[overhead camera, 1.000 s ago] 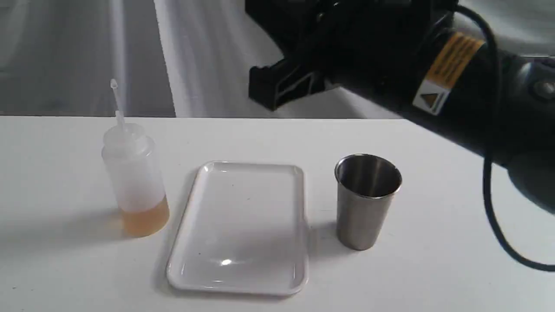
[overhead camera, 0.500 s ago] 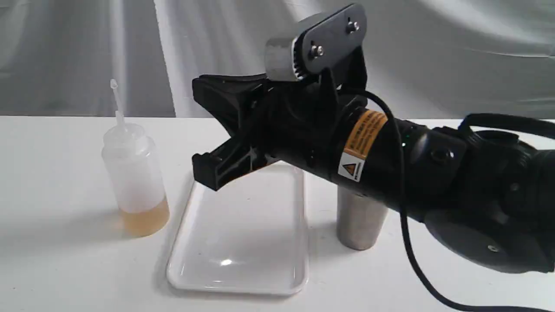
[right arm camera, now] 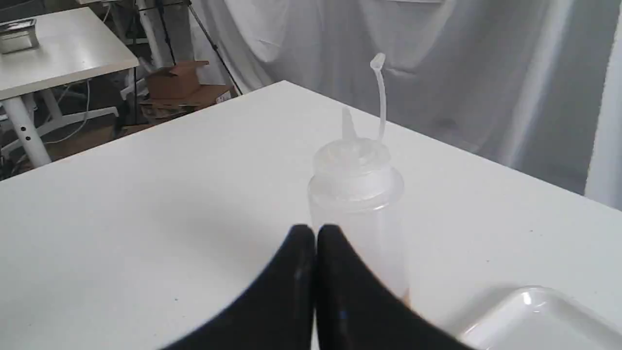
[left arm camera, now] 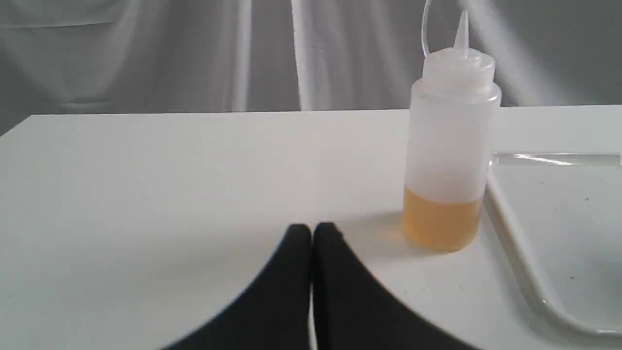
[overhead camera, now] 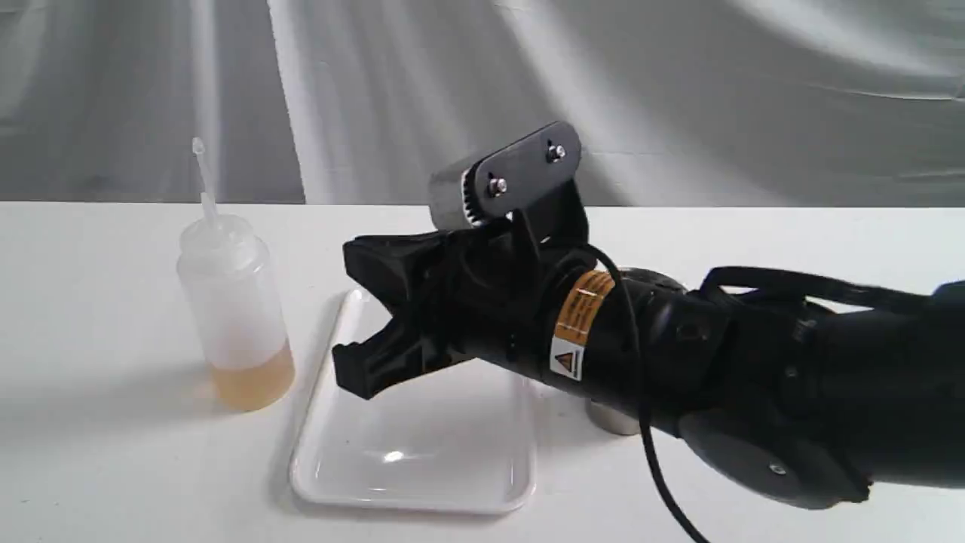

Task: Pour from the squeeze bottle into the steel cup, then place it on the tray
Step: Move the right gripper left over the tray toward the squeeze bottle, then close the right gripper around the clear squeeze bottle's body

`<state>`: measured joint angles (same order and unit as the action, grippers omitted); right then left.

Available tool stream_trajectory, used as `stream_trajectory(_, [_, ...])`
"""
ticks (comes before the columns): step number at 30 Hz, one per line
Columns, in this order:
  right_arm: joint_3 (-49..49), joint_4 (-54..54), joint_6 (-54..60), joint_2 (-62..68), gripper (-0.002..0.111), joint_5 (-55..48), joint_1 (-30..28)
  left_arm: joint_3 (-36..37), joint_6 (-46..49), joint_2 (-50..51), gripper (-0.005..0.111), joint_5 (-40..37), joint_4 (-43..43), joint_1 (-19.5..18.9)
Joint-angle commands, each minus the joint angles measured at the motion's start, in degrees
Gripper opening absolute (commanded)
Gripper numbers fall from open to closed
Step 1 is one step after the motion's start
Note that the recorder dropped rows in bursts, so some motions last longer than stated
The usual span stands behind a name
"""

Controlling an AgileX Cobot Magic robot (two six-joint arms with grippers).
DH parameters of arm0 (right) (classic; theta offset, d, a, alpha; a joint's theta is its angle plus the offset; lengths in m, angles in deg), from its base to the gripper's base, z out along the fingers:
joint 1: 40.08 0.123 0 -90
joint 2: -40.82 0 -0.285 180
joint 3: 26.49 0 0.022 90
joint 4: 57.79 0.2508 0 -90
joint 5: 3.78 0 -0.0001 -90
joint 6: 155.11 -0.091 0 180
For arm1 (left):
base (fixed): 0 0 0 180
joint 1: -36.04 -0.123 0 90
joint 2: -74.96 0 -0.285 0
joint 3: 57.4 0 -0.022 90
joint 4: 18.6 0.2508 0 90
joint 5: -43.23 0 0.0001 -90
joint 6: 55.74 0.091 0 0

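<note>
The squeeze bottle (overhead camera: 234,309) stands upright on the table left of the tray (overhead camera: 415,460), with amber liquid in its bottom part and its nozzle cap hanging off on the tether. My right gripper (overhead camera: 354,317) hovers over the tray and points at the bottle, a short gap away. In the right wrist view its fingertips (right arm camera: 313,228) touch, shut and empty, with the bottle (right arm camera: 357,194) just beyond. The steel cup (overhead camera: 612,420) is almost hidden behind my right arm; only its base shows. My left gripper (left arm camera: 311,226) is shut, near the bottle (left arm camera: 449,146).
The white table (overhead camera: 113,467) runs to a back edge before a grey-white curtain (overhead camera: 377,90). The right arm's black cable (overhead camera: 663,475) trails over the table. Another table and cardboard boxes (right arm camera: 180,82) stand beyond the table's far corner.
My right arm has dropped from high at the upper right and swung left, so its gripper now hangs low over the tray and the arm covers the cup. The bottle, tray and cup have not moved.
</note>
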<state>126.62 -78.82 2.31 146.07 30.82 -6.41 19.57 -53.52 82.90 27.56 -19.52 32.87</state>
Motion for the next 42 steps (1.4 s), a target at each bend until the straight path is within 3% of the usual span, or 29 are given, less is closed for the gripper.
stream_trajectory(1, [-0.38,0.23,-0.30,1.25,0.000,3.49,0.34,0.25,-0.13,-0.15,0.000,0.43,-0.04,0.46])
stream_trajectory(5, [-0.88,0.03,2.26,2.10,0.009,6.73,0.34,0.25,-0.13,-0.15,0.000,0.43,-0.04,0.46])
stream_trajectory(9, [-0.88,-1.29,2.26,2.10,0.037,6.85,0.34,0.25,-0.13,-0.15,0.000,0.43,-0.04,0.46])
stream_trajectory(10, [-0.88,-1.55,2.26,2.10,0.046,6.85,0.34,0.25,-0.31,-0.15,0.000,0.43,-0.04,0.46])
stream_trajectory(12, [-0.88,-1.78,2.26,2.10,0.080,6.85,0.34,0.25,-0.31,-0.15,0.000,0.43,-0.04,0.46])
stream_trajectory(14, [-0.88,-1.90,2.26,2.40,0.105,7.89,0.57,0.25,-0.31,-0.15,0.000,0.43,-0.04,0.46])
stream_trajectory(23, [-0.88,-2.34,2.83,6.91,0.105,15.79,1.17,0.25,-0.14,-0.15,0.000,0.43,-0.04,0.46])
stream_trajectory(32, [-0.88,-1.89,10.20,10.70,0.105,15.96,2.39,0.25,-0.14,-0.15,0.000,0.43,-0.04,0.46])
stream_trajectory(42, [7.44,-0.26,7.96,16.99,0.105,10.56,2.39,0.25,-0.26,-0.15,0.000,0.43,-0.04,0.46])
